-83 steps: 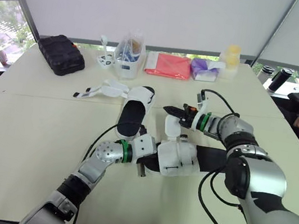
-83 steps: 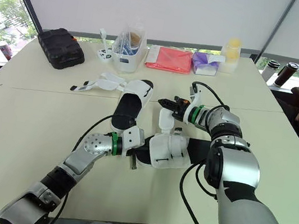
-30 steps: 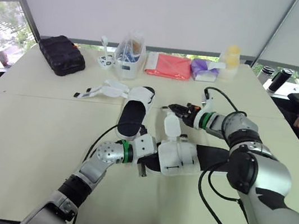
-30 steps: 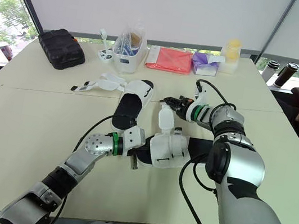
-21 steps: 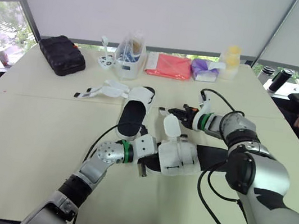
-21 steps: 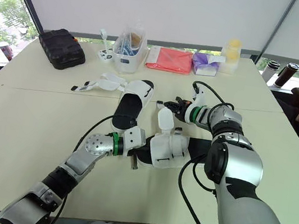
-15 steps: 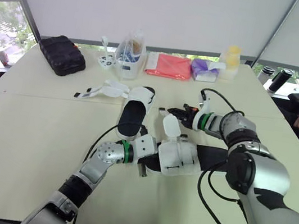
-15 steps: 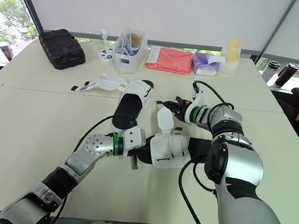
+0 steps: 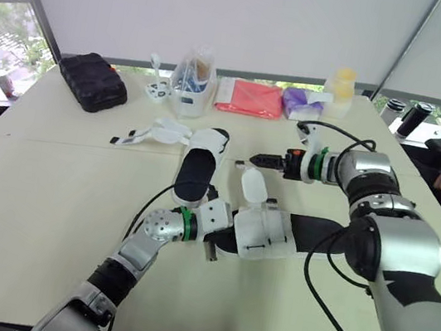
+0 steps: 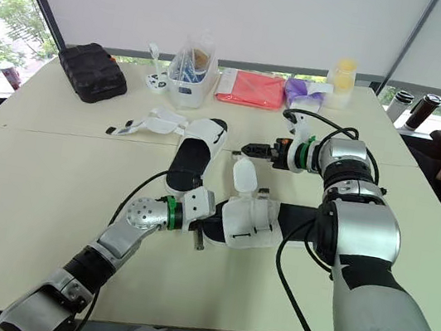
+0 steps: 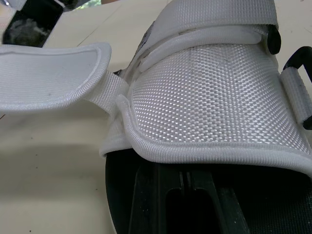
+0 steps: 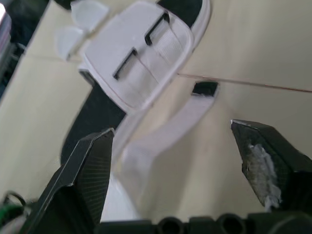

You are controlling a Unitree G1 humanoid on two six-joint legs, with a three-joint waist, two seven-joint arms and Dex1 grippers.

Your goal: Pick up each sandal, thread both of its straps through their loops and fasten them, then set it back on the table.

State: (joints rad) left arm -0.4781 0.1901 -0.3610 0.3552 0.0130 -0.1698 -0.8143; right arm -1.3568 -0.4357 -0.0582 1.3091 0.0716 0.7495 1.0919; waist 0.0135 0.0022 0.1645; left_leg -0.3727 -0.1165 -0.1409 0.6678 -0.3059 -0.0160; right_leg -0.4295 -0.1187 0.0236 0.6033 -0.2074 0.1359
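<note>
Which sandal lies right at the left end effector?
The near sandal, its loose strap standing up, right against the left end effector; the far sandal lies beyond, straps splayed sideways.

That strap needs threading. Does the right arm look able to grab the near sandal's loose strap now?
Probably yes: the right tool is open just off the end of the loose strap, with nothing between them.

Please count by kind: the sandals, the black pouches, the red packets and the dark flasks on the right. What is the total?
White-strapped, black-soled fabric sandals: 2
Black padded rectangular pouch: 1
Red flat plastic packet: 1
Dark cylindrical flasks: 2
Total: 6
</note>
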